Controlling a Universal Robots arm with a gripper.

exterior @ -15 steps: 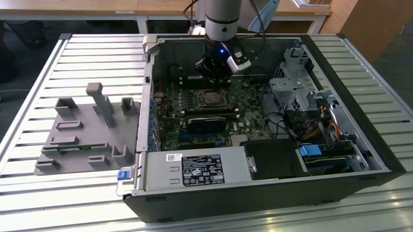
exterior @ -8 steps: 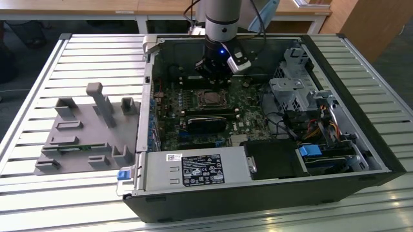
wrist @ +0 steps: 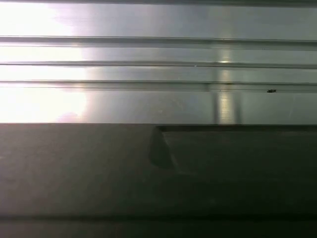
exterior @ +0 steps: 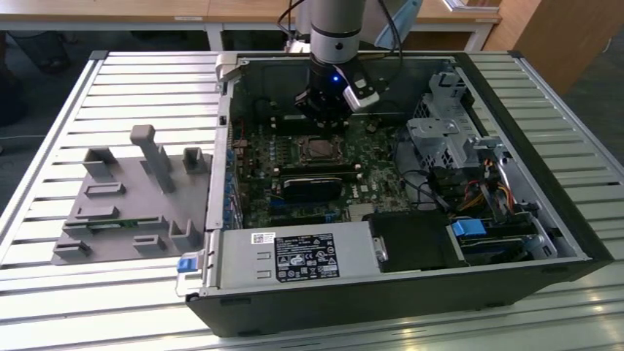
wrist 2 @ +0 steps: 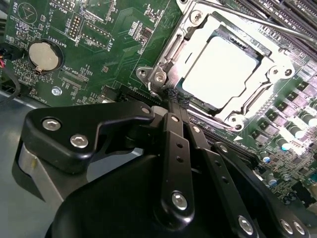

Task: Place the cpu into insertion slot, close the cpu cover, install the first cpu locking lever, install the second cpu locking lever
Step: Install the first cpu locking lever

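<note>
CPU (wrist 2: 225,69) is sitting under the closed cpu cover (wrist 2: 198,37); gripper (wrist 2: 174,97), fingers pinched together, is working beside a locking lever (wrist 2: 257,22), best pressed down slowly.

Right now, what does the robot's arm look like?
The arm is a smooth grey tube with a black wrist section, a small blue light and black cables beside it. In the second wrist view the gripper is black, made of jointed bars with shiny silver screws.

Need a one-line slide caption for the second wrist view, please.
Shut gripper poised at the corner of the cpu cover, which lies closed around the seated cpu.
</note>
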